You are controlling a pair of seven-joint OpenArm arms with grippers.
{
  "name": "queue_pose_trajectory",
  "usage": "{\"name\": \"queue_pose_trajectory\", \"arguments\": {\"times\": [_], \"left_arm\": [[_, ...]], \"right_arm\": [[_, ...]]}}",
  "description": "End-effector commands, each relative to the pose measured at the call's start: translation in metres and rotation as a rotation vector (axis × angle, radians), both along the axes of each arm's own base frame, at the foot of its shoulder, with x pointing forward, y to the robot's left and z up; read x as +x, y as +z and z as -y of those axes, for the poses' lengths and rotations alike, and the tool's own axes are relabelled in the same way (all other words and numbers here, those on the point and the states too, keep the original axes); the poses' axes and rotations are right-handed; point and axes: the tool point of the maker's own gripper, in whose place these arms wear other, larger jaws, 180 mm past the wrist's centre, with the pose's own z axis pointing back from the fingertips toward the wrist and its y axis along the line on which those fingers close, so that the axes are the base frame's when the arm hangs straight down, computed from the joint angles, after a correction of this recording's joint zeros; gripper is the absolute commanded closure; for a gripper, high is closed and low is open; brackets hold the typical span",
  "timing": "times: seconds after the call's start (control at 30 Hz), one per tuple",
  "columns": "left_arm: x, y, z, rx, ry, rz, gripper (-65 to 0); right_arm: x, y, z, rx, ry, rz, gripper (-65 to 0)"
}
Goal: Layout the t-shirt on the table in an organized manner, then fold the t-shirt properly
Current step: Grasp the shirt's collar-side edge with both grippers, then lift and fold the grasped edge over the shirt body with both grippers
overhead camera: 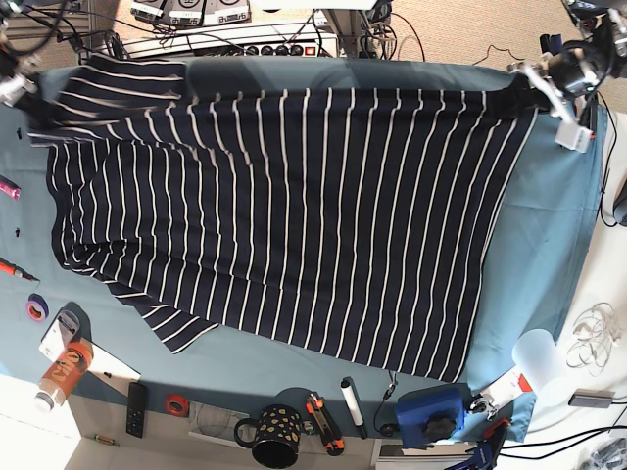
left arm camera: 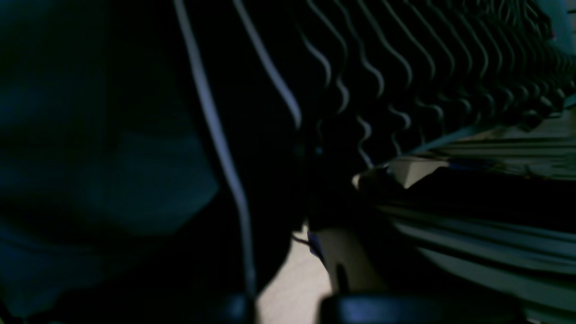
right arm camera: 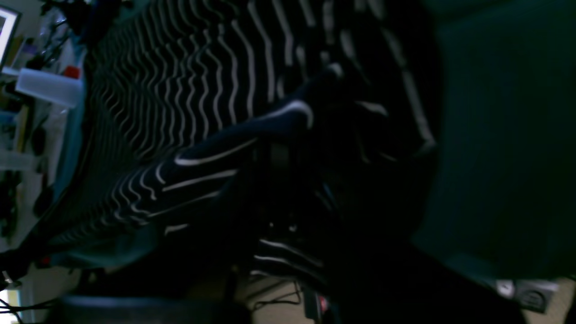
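Near edge of the counter [overhead camera: 549, 215], at the top of the base view: two hands grip opposite ends of the upper margin of a dark navy t-shirt [overhead camera: 294, 215] with thin white stripes. The left hand [overhead camera: 519, 96], at that view's right, is closed on the shirt's upper corner; the right hand [overhead camera: 34, 116], blurred at the view's left, is closed on the other end. Between them the margin runs as a long, slightly curved band. Beside the right hand, a striped portion extends toward the near edge. Middle: the t-shirt spreads over the teal-blue cloth [overhead camera: 534, 255], its stripes mostly lengthwise in the view, with creases and bunching toward the right hand's side; a narrow flap projects from its far margin there. In both wrist views, dark fabric fills the space at the fingers. Far side, beyond the garment: an orange bottle [overhead camera: 65, 375], a black remote control [overhead camera: 136, 409], a red tape roll [overhead camera: 176, 404], a dark spotted mug [overhead camera: 269, 437], an orange-and-black utility knife [overhead camera: 324, 424], a white marker [overhead camera: 354, 406] and a blue case [overhead camera: 431, 417] form a loose row.
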Motion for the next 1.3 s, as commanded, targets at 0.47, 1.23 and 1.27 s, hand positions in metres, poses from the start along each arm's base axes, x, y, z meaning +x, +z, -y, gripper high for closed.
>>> {"name": "queue_pose_trajectory", "arguments": {"times": [0.47,1.23,1.27], "left_arm": [[0.027,0.035,-0.022,0.029,0.078,0.208,0.0],[0.165,0.024,0.024,0.381,-0.074,0.381,0.0],[0.171,0.025,0.023,0.401,-0.076,0.386,0.0]], "right_arm": [[0.038,0.05,0.011,-0.074,-0.007,0.189,0.0],[0.162,0.005,-0.012,-0.484,0.125,0.028,0.0],[0.167,0.005,-0.011,-0.512,0.125,0.034,0.0]]}}
